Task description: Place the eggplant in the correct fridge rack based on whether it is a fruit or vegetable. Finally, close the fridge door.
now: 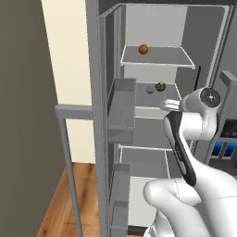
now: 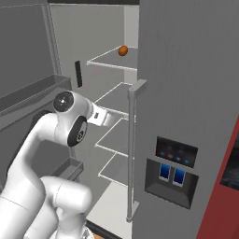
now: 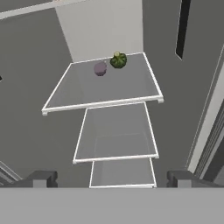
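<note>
The eggplant (image 1: pixel 150 90) (image 3: pixel 100 68), a dull purple lump, lies at the back of the fridge rack (image 1: pixel 164 99) (image 3: pixel 109 89), the second shelf from the top. It rests close beside a round green vegetable (image 1: pixel 160 86) (image 3: pixel 118 60). My gripper (image 1: pixel 166 105) (image 3: pixel 112 179) is open and holds nothing. It hovers in front of and slightly above that shelf's front edge, apart from the eggplant. The fridge door (image 1: pixel 98 120) stands wide open on the left, with its bar handle (image 1: pixel 69 157) and grey inner bins (image 1: pixel 122 109).
A round orange fruit (image 1: pixel 143 49) (image 2: pixel 123 50) sits on the topmost shelf. Two bare shelves (image 3: pixel 116 135) lie below the rack. The shut door with the dispenser panel (image 2: pixel 172 171) and its vertical handle (image 2: pixel 132 149) stands close on the right of my arm.
</note>
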Motion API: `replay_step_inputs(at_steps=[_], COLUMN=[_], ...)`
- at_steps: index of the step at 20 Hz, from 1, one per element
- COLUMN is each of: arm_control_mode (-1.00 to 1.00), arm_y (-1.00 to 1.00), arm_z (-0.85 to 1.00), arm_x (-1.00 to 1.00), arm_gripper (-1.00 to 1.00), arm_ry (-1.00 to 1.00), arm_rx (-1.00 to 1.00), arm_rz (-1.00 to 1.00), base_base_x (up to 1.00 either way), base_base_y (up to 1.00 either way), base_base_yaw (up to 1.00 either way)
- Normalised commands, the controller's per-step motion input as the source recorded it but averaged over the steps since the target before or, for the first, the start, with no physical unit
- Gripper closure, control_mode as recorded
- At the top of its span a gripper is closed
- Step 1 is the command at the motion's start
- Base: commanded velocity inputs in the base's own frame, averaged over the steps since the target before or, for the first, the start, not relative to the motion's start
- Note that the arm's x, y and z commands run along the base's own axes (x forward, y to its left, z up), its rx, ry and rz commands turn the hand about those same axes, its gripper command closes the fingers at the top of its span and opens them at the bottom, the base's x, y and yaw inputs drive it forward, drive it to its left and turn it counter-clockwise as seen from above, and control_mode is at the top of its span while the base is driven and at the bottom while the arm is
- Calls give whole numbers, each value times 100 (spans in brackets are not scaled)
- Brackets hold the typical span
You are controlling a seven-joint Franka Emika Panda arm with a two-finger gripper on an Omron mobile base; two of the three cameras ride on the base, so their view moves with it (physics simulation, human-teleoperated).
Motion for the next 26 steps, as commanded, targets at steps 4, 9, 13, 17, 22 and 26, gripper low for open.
replay_step_inputs(at_steps=[4,9,13,17,22,26], arm_control_mode=[100,100,100,100,100,100], arm_y=[0,0,0,0,0,0], arm_z=[0,0,0,0,0,0], arm_x=[0,0,0,0,0,0], arm_gripper=[-100,-100,-100,-100,-100,-100], arm_ry=[0,0,0,0,0,0], arm_rx=[0,0,0,0,0,0], arm_rz=[0,0,0,0,0,0], base_base_x=[-71,-79,-69,-35,-32,-45], base_base_y=[0,0,4,23,17,18], base_base_yaw=[0,0,-10,-23,-28,-12])
